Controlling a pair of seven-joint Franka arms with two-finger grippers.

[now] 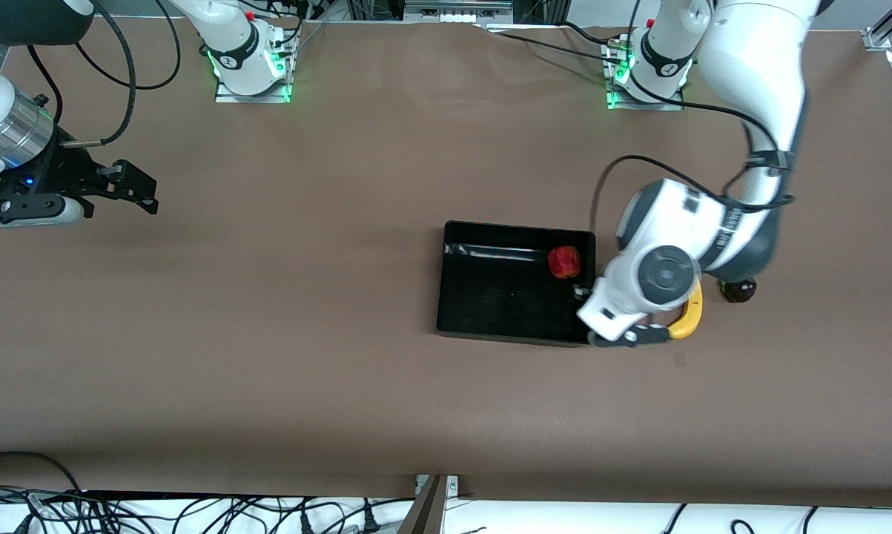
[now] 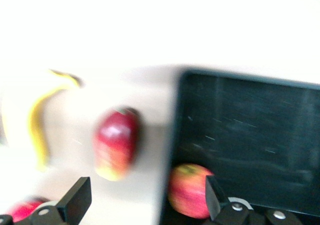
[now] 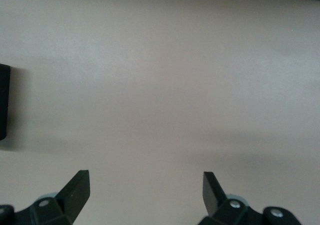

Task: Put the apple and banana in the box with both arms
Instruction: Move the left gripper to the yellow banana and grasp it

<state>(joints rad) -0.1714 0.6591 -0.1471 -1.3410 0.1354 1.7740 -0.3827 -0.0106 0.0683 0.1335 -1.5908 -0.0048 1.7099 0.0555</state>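
The black box [image 1: 490, 297] sits mid-table. The apple [image 1: 564, 262] lies in it, in the corner toward the robots' bases and the left arm's end. In the left wrist view the apple [image 2: 189, 190] lies just inside the box wall [image 2: 172, 150], close to one fingertip [image 2: 214, 195]. My left gripper [image 2: 145, 200] is open and empty, over the box's edge at the left arm's end. The banana [image 1: 689, 317] lies on the table beside the box, partly hidden under the left arm; it also shows in the left wrist view [image 2: 37, 122]. My right gripper [image 1: 130, 189] waits open and empty at the right arm's end of the table, over bare table [image 3: 145, 190].
An oval red-yellow fruit [image 2: 116, 142] lies on the table between the banana and the box. Another red fruit [image 2: 22, 210] shows at the edge of the left wrist view. A dark round fruit [image 1: 738, 289] lies beside the banana. A box corner [image 3: 4, 102] shows in the right wrist view.
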